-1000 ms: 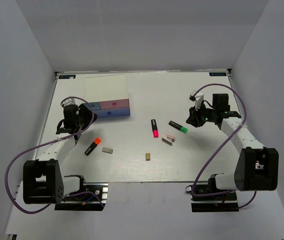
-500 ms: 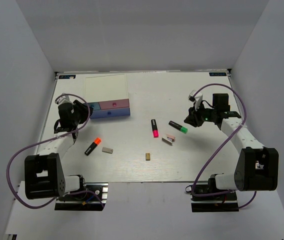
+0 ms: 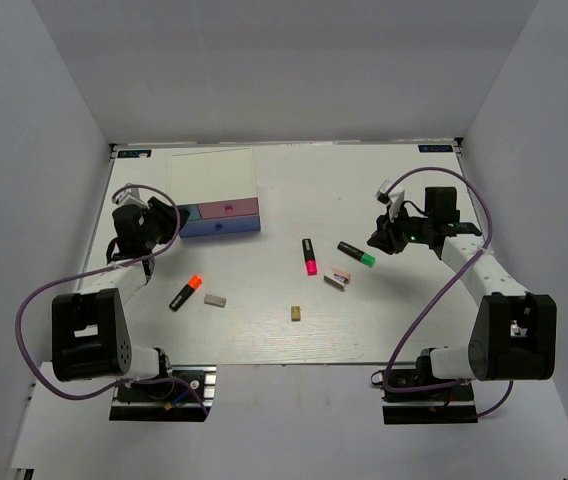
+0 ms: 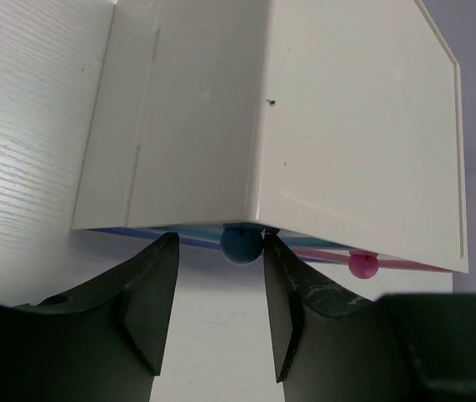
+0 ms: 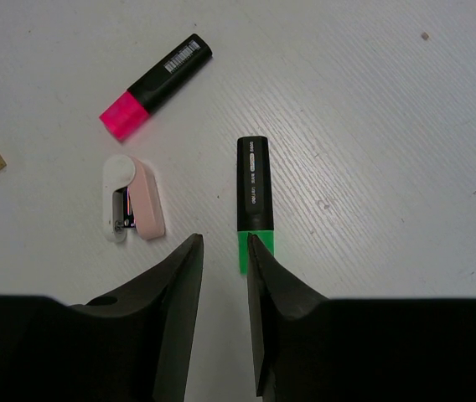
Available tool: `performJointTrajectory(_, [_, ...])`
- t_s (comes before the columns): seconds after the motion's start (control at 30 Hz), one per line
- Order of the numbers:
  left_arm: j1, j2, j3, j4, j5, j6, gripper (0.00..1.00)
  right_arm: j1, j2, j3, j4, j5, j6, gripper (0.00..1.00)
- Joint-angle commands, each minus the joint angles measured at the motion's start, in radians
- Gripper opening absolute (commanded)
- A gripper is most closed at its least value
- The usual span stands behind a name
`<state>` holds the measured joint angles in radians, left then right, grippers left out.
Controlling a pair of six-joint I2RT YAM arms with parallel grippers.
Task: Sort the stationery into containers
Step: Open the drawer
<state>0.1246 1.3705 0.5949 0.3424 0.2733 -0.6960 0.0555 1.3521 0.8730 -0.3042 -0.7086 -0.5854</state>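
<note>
The white-topped box point(image 3: 212, 175) stands at the back left with its light blue point(image 3: 186, 213), pink point(image 3: 229, 207) and purple point(image 3: 222, 227) drawers. My left gripper point(image 4: 219, 243) is open at the box's corner; the blue knob point(image 4: 241, 244) sits between its tips, against the right finger. The right gripper point(image 5: 224, 247) is open by a narrow gap, empty, its right finger over the green cap of a highlighter point(image 5: 253, 197). A pink highlighter point(image 5: 156, 86) and a pink-white stapler point(image 5: 133, 209) lie just beyond. An orange highlighter point(image 3: 186, 292) and a grey eraser point(image 3: 214, 299) lie near the left arm.
A tan eraser point(image 3: 295, 313) lies toward the table's front middle. A pink knob point(image 4: 362, 265) shows right of the blue one. White walls close in the table on the left, back and right.
The left gripper has moved slightly back at the box's corner, and its jaws have narrowed around the blue knob. The right arm has barely moved.
</note>
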Motion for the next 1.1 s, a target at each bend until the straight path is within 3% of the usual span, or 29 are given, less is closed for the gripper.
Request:
performJointTrajectory(0.0, [0.007, 0.010, -0.001, 0.030, 0.035, 0.015, 0.55, 0.003, 0.010, 0.000, 0.027, -0.012, -0.016, 0.34])
performJointTrajectory(0.5, [0.026, 0.081, -0.021, 0.138, 0.093, 0.015, 0.49, 0.003, 0.012, 0.009, 0.008, -0.003, -0.027, 0.34])
performJointTrajectory(0.7, [0.035, 0.101, -0.012, 0.165, 0.112, 0.024, 0.37, 0.001, 0.018, 0.015, -0.001, 0.003, -0.042, 0.34])
performJointTrajectory(0.87, [0.044, 0.111, -0.012, 0.175, 0.135, 0.024, 0.20, 0.000, 0.019, 0.024, -0.007, 0.008, -0.047, 0.34])
performJointTrajectory(1.07, [0.044, 0.066, -0.047, 0.150, 0.175, 0.053, 0.13, 0.003, 0.027, 0.030, -0.007, 0.001, -0.045, 0.34])
